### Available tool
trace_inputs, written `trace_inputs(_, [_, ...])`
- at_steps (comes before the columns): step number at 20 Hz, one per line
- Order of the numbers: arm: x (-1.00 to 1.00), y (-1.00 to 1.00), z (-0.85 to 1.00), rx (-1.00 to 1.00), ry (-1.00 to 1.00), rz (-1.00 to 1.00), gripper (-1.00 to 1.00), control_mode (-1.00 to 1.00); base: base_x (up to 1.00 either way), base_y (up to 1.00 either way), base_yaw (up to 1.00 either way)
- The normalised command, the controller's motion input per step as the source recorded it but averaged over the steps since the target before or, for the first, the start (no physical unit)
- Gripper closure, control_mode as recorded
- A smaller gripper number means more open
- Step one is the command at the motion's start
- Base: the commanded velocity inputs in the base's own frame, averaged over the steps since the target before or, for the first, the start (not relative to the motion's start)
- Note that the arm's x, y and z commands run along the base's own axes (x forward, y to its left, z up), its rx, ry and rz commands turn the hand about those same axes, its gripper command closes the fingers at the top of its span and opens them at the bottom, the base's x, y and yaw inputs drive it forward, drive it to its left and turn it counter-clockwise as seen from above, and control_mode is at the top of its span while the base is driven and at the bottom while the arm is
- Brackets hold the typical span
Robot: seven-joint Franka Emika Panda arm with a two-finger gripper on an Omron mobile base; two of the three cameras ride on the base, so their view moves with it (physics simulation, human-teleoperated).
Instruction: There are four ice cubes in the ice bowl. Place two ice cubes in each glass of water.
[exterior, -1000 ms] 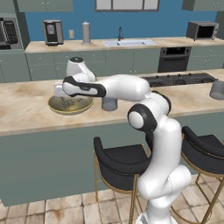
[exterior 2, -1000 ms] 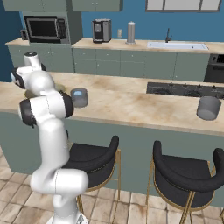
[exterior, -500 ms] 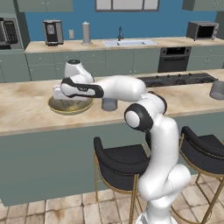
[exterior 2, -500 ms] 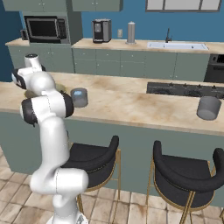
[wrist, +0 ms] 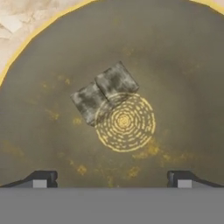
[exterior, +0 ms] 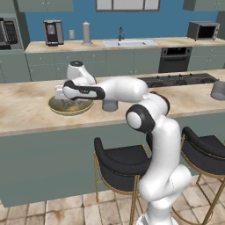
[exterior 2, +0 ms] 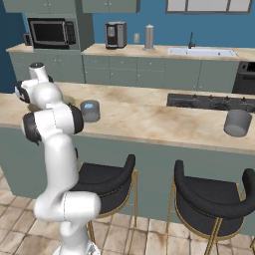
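Note:
The olive-gold ice bowl (exterior: pixel 70 107) sits on the near counter at the left. My gripper (exterior: pixel 60 94) hangs just above its left half, pointing down into it. In the hand view the bowl's dark inside (wrist: pixel 175 87) spreads wide, and two ice cubes lie side by side near its middle, one (wrist: pixel 90 102) touching the other (wrist: pixel 116 82). My gripper (wrist: pixel 111 179) is open, both tips low in the picture, nothing between them. One glass of water (exterior 2: pixel 90 110) stands just right of the bowl, partly behind my arm (exterior: pixel 110 104). The other glass (exterior: pixel 218 90) (exterior 2: pixel 237 122) stands far right.
A black cooktop (exterior: pixel 180 80) is set into the counter between the two glasses. Bar stools (exterior: pixel 121 165) stand below the counter's front edge. The back counter carries a coffee machine (exterior: pixel 52 32), a tall pale canister (exterior: pixel 86 33) and a sink (exterior: pixel 129 42).
The hand has sunk a little toward the bowl and drifted slightly right. The jaws have stayed open, and the cubes and glasses have not moved.

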Motion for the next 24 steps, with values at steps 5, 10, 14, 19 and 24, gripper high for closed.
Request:
trace_inputs(5, [0.0,0.02,-0.02,0.15,-0.03,-0.01,-1.0,-1.0,0.0,0.0,0.0])
trace_inputs(10, [0.11,0.0,-0.07,0.01,0.0,0.0,-1.0,-1.0,0.0,0.0,0.0])
trace_inputs(14, [0.32,0.05,-0.01,0.0,0.05,0.0,-1.0,-1.0,0.0,0.0,0.0])
trace_inputs(19, [0.37,0.22,0.0,-0.03,0.15,0.0,-1.0,-1.0,0.0,0.0,0.0])
trace_inputs(24, [0.3,0.27,0.0,-0.07,0.17,0.0,-1.0,-1.0,0.0,0.0,0.0])
